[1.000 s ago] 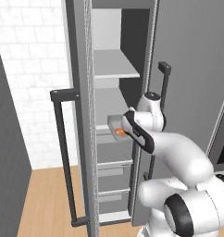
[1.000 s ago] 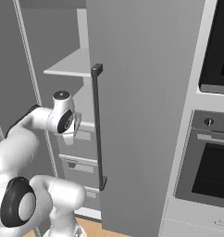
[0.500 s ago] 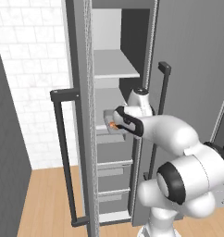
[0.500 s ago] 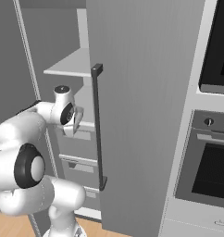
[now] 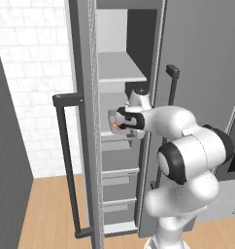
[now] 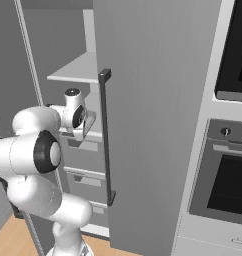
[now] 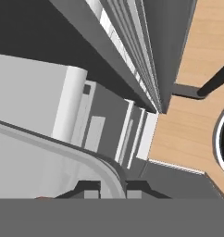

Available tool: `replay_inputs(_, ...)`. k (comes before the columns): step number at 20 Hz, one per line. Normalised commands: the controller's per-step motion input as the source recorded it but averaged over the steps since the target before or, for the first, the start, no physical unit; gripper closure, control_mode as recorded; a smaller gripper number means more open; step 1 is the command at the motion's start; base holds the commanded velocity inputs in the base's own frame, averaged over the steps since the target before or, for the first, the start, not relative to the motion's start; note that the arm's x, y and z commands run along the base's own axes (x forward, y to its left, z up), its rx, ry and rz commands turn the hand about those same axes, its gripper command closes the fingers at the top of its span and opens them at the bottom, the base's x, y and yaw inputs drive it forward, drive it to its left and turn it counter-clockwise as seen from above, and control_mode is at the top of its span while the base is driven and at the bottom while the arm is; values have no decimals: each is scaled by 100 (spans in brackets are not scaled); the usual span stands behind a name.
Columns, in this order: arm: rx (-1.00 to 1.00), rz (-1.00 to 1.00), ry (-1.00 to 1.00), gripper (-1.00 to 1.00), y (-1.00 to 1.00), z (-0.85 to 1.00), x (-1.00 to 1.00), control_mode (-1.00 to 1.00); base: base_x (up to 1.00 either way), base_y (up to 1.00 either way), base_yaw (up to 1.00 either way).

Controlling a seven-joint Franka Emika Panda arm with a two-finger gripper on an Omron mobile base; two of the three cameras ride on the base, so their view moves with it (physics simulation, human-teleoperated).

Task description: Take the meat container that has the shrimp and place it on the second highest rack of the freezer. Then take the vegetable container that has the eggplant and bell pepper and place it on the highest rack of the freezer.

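Note:
The freezer (image 5: 202,53) stands open, showing pale shelves inside. My gripper (image 5: 121,121) reaches into it at mid height and is shut on the rim of the clear meat container (image 5: 112,122), where the orange shrimp (image 5: 114,125) shows. The container hangs between the highest rack (image 5: 120,70) and the shelf edge just below it (image 5: 117,139). From the right base view the gripper (image 6: 86,120) sits under the highest rack (image 6: 73,72), beside the door's dark handle (image 6: 106,135). In the hand view the container's curved rim (image 7: 67,152) runs between my fingertips (image 7: 89,189).
The freezer's left door with its bar handle (image 5: 66,160) stands open toward the brick wall (image 5: 37,73). Grey drawers (image 5: 118,176) fill the lower freezer. A wall oven (image 6: 228,170) is to the right. Wooden floor (image 5: 46,209) lies below.
The arm has carried the container left and slightly up, deeper into the freezer, and its elbow has swung up and forward. The grip has stayed shut.

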Motion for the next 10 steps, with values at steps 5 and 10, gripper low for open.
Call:
replay_inputs(5,0,-5,0,100,2,-15,63,-100,0,0,0)
replay_inputs(10,0,-7,0,100,0,-13,70,-100,0,0,0)
